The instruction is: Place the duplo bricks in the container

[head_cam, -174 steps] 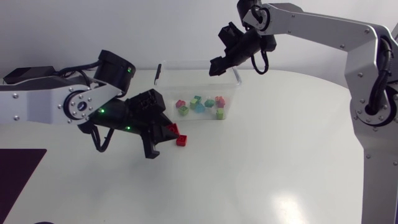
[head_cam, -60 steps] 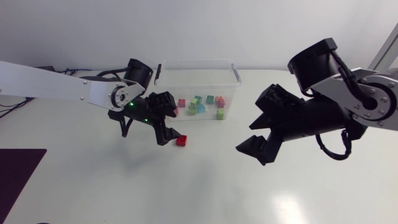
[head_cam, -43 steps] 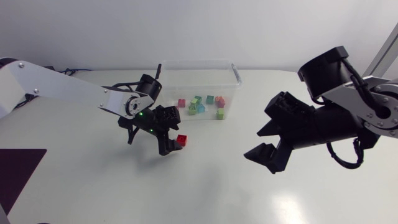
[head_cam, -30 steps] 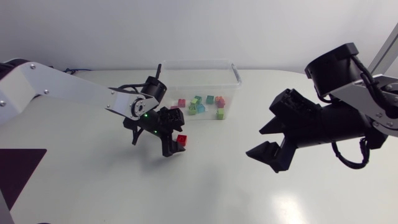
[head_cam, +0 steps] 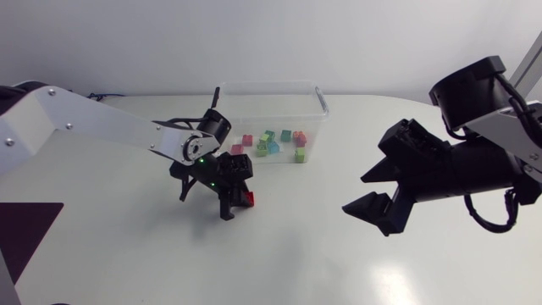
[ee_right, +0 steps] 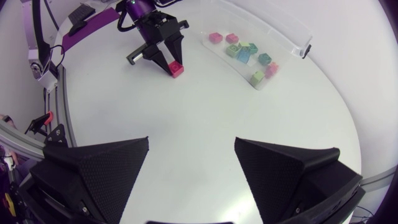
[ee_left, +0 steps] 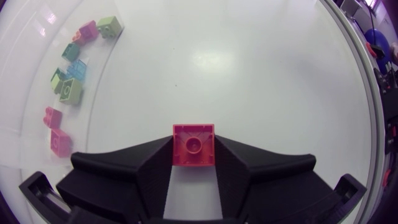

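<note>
On the table just in front of the clear container (head_cam: 271, 87) sits a red brick (head_cam: 246, 198). My left gripper (head_cam: 240, 202) is down on it, shut. The left wrist view shows both fingers pressed against the sides of the red brick (ee_left: 193, 145), with the left gripper (ee_left: 193, 134) around it. Several coloured bricks (head_cam: 275, 142) lie inside the container (ee_left: 102, 87). My right gripper (head_cam: 356, 193) hangs open over the table's right half, holding nothing. From the right wrist view, the right gripper (ee_right: 191, 142) looks across at the red brick (ee_right: 176, 68) and the container (ee_right: 292, 34).
A dark purple mat (head_cam: 25, 229) lies at the table's front left corner. Bare white tabletop (head_cam: 296, 246) stretches between the two arms and toward the front edge.
My left gripper has come down around the red brick and closed on it. My right arm has swung from above the container to the right and lower, still open.
</note>
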You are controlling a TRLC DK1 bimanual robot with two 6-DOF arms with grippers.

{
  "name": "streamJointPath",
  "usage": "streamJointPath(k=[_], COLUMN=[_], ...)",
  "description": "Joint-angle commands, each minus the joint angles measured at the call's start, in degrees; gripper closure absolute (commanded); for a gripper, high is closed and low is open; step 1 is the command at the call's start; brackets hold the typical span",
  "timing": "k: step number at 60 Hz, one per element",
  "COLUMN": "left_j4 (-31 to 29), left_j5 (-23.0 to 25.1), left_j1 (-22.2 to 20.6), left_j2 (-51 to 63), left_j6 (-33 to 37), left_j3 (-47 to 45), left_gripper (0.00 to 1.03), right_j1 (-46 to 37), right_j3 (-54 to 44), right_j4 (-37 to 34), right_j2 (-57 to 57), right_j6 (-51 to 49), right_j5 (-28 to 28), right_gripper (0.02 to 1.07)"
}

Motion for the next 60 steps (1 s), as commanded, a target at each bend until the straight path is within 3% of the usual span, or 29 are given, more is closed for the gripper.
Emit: streamJointPath(k=[1, 14, 24, 32, 40, 53, 58, 60], left_j4=[-2.89, -7.37, -6.75, 1.07, 5.02, 13.11, 13.37, 13.37], left_j5=[-0.21, 0.32, 0.76, 0.67, -0.74, -7.33, -9.35, -9.79], left_j1=[0.34, 0.43, 2.36, 4.38, 5.7, 6.41, 6.49, 6.49], left_j2=[-4.81, -19.49, -20.1, -15.27, -10.61, -3.93, -1.56, -0.94], left_j6=[1.67, -2.02, -6.51, -13.8, -18.2, -23.29, -24.96, -25.49], left_j3=[-1.32, 1.76, 8.17, 13.01, 17.23, 21.27, 23.11, 23.64], left_gripper=[0.91, 0.91, 0.91, 0.91, 0.91, 0.89, 0.79, 0.66], right_j1=[-0.55, -1.34, -1.87, -2.57, -3.18, -3.62, -3.62, -3.62], right_j3=[-0.96, -0.26, -0.08, -0.35, -0.52, -0.61, -0.52, -0.44], right_j4=[-1.05, -2.72, -3.51, -4.83, -5.8, -6.68, -6.76, -6.85], right_j2=[-1.24, -3.96, -6.07, -8.09, -9.59, -10.82, -10.99, -11.17], right_j6=[-1.54, -1.45, -0.58, -0.05, -0.05, 0.39, 0.74, 1.01], right_j5=[-0.35, -0.7, -0.7, -0.7, -0.53, -0.44, -0.44, -0.35], right_gripper=[0.07, 0.07, 0.07, 0.07, 0.07, 0.07, 0.07, 0.07])
